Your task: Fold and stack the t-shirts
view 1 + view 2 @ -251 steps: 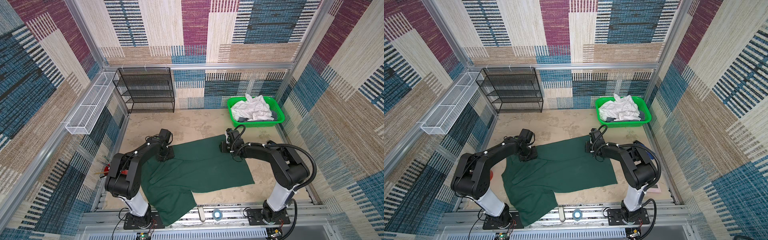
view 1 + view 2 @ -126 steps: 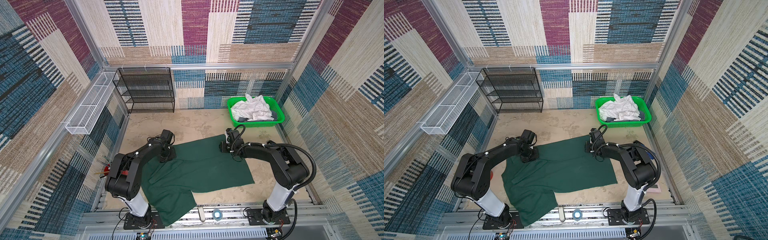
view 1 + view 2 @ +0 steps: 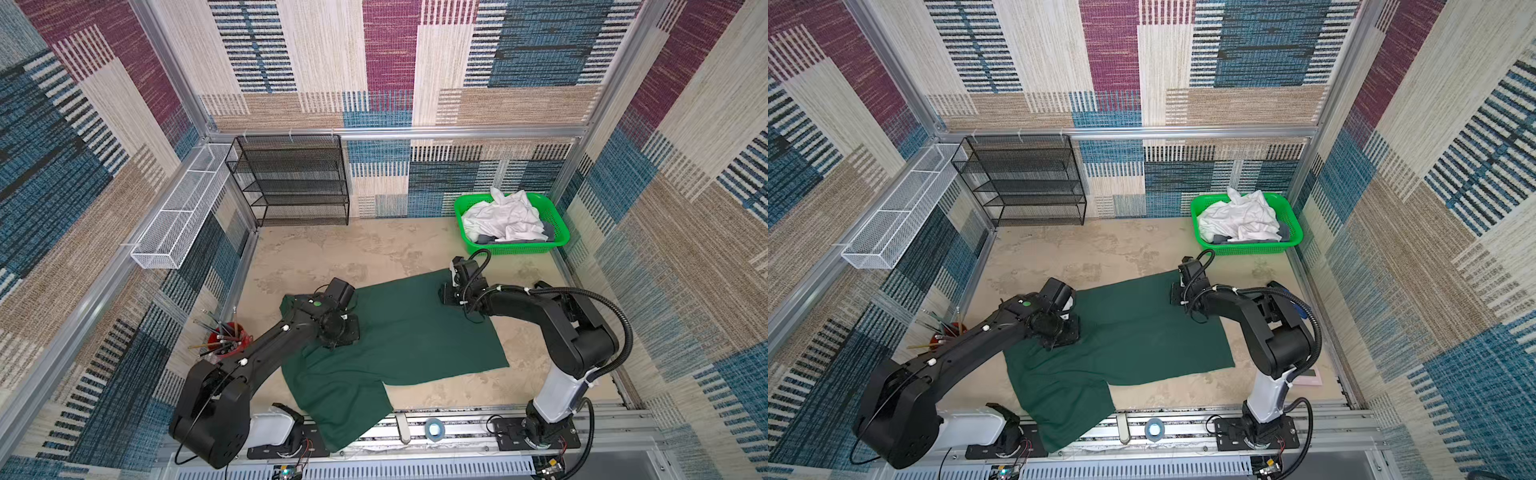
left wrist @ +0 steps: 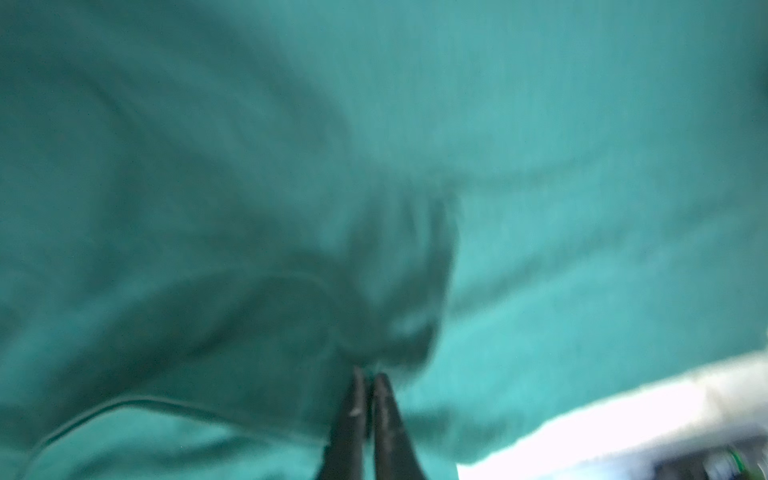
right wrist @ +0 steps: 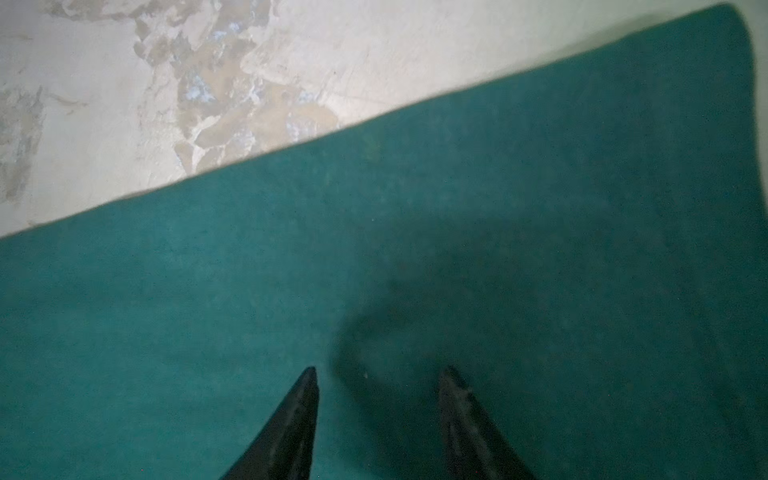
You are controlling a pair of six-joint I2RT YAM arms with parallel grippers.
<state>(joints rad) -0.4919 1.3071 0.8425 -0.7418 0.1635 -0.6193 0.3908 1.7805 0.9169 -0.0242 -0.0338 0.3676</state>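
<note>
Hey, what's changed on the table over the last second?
The left gripper has drawn back a little toward the near edge and pinched a pucker of the dark green t-shirt. The right gripper stays open over the shirt's far corner; the white shirts stay in the basket.

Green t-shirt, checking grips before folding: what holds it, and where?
Left gripper seemingly pinches a bunched fold of the dark green t-shirt; right gripper open, holding nothing.
</note>
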